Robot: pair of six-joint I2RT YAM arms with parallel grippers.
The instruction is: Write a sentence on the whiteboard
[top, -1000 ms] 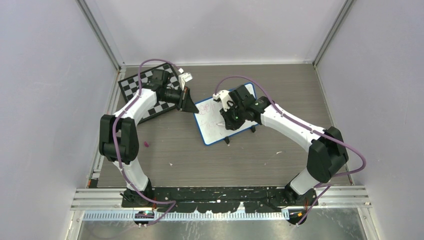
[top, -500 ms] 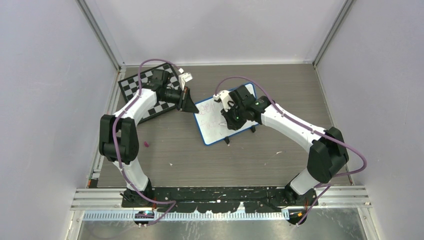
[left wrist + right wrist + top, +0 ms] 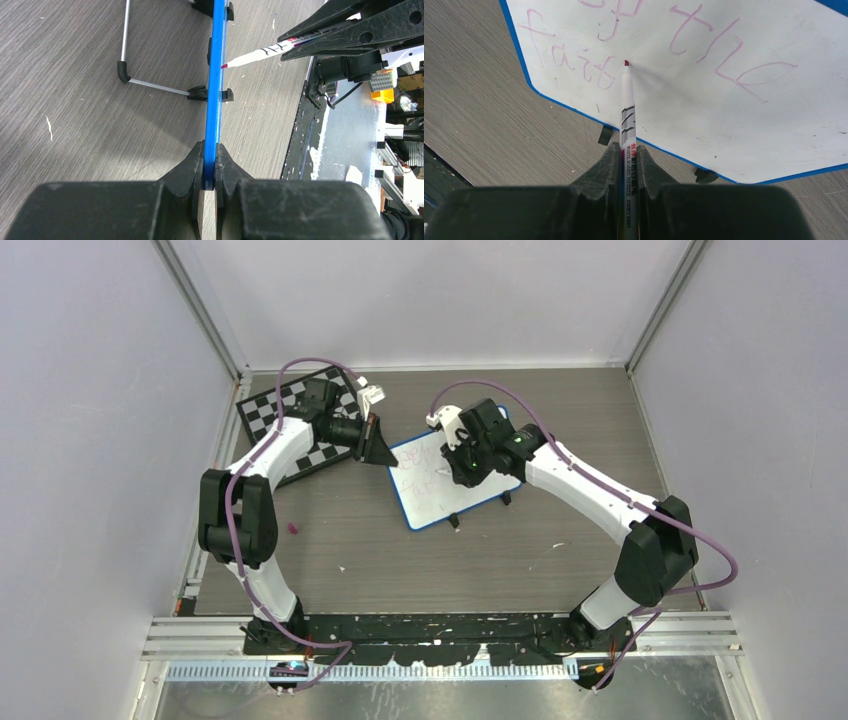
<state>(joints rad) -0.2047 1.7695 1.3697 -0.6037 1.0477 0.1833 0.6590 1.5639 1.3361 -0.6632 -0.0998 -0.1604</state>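
- Right wrist view: the right gripper (image 3: 628, 150) clamps a white-barrelled red marker (image 3: 627, 107). Its long axis runs straight ahead, and the tip meets the blue-framed white whiteboard (image 3: 704, 115) just right of "far" in the pink handwritten sentence (image 3: 589, 67).
- The left gripper (image 3: 210, 152) pinches the board's blue rim, near the grey wood table's (image 3: 380, 560) far edge.
- The upper line is cut off, and tip contact is unclear.

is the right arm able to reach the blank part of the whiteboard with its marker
Probably yes: the marker tip is at the whiteboard, blank surface beside it, left claw pinching the edge.
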